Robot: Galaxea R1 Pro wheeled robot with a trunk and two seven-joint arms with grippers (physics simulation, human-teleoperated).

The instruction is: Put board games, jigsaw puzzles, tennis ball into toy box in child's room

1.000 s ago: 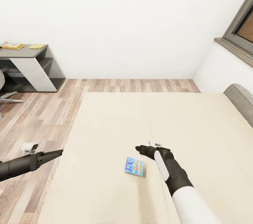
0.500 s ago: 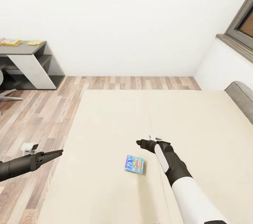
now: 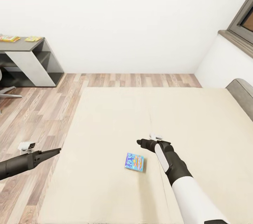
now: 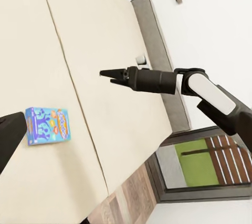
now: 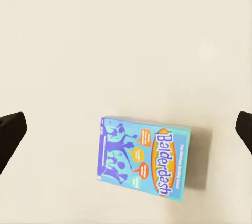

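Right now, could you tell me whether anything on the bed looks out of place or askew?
One blue board game lies flat on the beige bed, slightly askew to its edges, below the open right end effector. It looks undamaged.

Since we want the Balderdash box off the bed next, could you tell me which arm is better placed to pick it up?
The right. The right gripper hangs just above the Balderdash box on the bed, jaws open. The left gripper is out over the wood floor, beyond the mattress edge.
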